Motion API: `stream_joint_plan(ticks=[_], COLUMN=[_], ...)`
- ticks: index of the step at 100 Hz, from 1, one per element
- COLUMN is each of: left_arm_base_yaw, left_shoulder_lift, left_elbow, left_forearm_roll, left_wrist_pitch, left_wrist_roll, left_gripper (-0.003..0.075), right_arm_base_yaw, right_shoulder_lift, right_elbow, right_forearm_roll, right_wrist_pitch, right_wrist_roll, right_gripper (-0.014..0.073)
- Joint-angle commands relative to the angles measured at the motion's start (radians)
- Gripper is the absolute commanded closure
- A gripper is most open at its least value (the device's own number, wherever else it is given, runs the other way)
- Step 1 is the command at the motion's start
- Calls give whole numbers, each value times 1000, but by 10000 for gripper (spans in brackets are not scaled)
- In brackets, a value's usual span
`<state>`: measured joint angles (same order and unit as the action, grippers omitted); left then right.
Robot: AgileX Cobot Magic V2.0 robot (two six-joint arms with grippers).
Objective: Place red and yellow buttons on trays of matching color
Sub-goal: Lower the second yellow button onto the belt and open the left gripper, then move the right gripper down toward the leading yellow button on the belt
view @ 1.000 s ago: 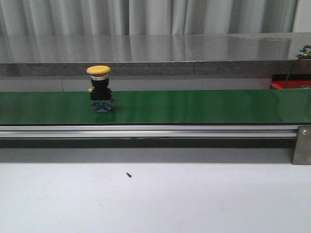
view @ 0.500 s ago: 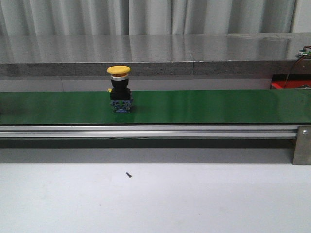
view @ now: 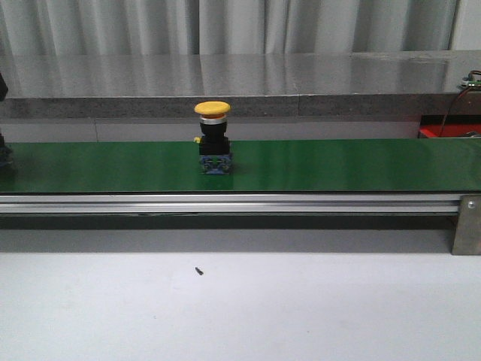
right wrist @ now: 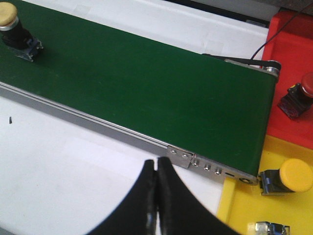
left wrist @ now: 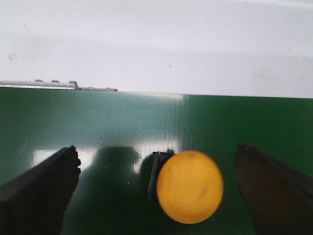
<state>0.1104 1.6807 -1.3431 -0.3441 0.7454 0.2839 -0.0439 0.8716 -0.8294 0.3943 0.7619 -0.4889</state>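
Observation:
A yellow button [view: 213, 139] with a black body stands upright on the green belt [view: 338, 165], left of centre. It also shows far off in the right wrist view [right wrist: 11, 22]. In the left wrist view a yellow button cap [left wrist: 190, 186] sits on the belt between my left gripper's [left wrist: 157, 149] wide-open fingers, untouched; I cannot tell whether it is the same button. My right gripper [right wrist: 156, 164] is shut and empty above the white table by the belt's end. The red tray [right wrist: 293, 54] holds a red button [right wrist: 304, 93]. The yellow tray [right wrist: 244, 205] holds a yellow button [right wrist: 291, 177].
The belt's aluminium rail [view: 225, 201] runs along its near side. A small black screw [view: 199, 271] lies on the white table. A grey ledge [view: 240, 105] runs behind the belt. A dark part [view: 3, 154] shows at the front view's far left edge.
The yellow button has travelled to the right along the belt. A dark part has come into the front view at the far left edge.

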Motion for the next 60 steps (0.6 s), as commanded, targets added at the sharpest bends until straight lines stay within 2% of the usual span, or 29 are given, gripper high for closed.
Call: stream_joint_plan(ticks=[1, 25, 37, 50, 60], left_arm_base_yaw=[-6, -6, -6, -6, -6], left_shoulder_lift=[-108, -320, -443, -584, -705], left_elbow=[-33, -12, 57, 187, 309], left_forearm_roll=[-38, -80, -153, -233, -242], left_wrist_pitch=[-46, -48, -65, -102, -153], left_wrist_roll=[22, 112, 180, 248, 255], left_gripper=[90, 93, 138, 260, 398], right_arm_base_yaw=[1, 1, 1, 1, 1], right_shoulder_lift=[-5, -5, -5, -5, -5], right_elbow=[-24, -24, -24, -24, -24], right_forearm_roll=[21, 21, 21, 21, 22], right_wrist_pitch=[-49, -48, -44, -39, -33], right_wrist_roll=[-8, -8, -8, -8, -7], right_gripper=[689, 689, 689, 688, 687])
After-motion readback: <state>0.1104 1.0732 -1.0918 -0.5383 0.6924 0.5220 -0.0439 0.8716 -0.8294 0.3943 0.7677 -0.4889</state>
